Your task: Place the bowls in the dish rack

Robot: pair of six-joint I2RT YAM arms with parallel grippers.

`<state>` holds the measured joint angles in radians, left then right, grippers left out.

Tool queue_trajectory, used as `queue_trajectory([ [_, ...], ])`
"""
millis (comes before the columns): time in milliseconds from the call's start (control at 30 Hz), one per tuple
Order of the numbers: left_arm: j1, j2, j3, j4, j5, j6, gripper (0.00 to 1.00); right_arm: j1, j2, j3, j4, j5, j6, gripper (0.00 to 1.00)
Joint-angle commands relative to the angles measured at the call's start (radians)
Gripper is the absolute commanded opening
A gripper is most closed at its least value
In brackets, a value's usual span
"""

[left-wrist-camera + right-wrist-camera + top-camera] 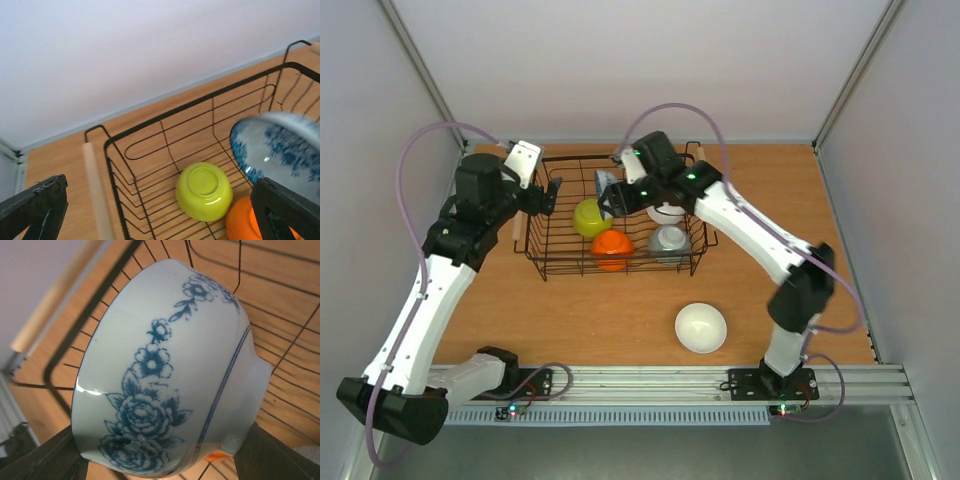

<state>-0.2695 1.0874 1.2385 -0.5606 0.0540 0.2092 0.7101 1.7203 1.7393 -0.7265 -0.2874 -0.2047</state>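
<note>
Black wire dish rack (640, 268) sits mid-table in the top view, with the yellow-green bowl (590, 217), orange bowl (611, 249), grey speckled bowl (669, 243) and a white bowl (667, 212) inside it. The loose white bowl (701, 327) is out on the table (570, 320), near the right arm's base and well away from the left arm. The right gripper (616, 196) hangs over the rack's back-middle part, clamped on the blue-patterned bowl (604, 184). The bare wire behind the yellow-green one is off to the left of it, so I'd guess the next bit is a shift left, then down and let go. The left gripper (552, 196) sits at the rack's left wall. In the left wrist view its fingers are spread wide with nothing between them, the wooden handle (97, 195) is just beside, and the patterned bowl is a blur up on the right above the orange one. The right wrist view shows what the others don't: that bowl is tipped on its side, rim upper left and foot to the right, pinched from both ends.
</note>
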Motion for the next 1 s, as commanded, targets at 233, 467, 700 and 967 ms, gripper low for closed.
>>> queue_trajectory([
  [233, 0.013, -0.011, -0.036, 0.08, -0.084, 0.021, 0.99, 0.095, 0.441, 0.561, -0.338, 0.042, -0.285, 0.01],
  [467, 0.014, -0.006, -0.043, 0.085, -0.081, 0.021, 0.99, 0.126, 0.624, 0.769, -0.441, 0.096, -0.315, 0.01],
  [700, 0.014, -0.013, -0.044, 0.089, -0.09, 0.017, 0.99, 0.152, 0.734, 0.836, -0.451, 0.228, -0.351, 0.01],
  [967, 0.014, -0.011, -0.05, 0.091, -0.088, 0.018, 0.99, 0.171, 0.805, 0.86, -0.418, 0.371, -0.382, 0.01],
])
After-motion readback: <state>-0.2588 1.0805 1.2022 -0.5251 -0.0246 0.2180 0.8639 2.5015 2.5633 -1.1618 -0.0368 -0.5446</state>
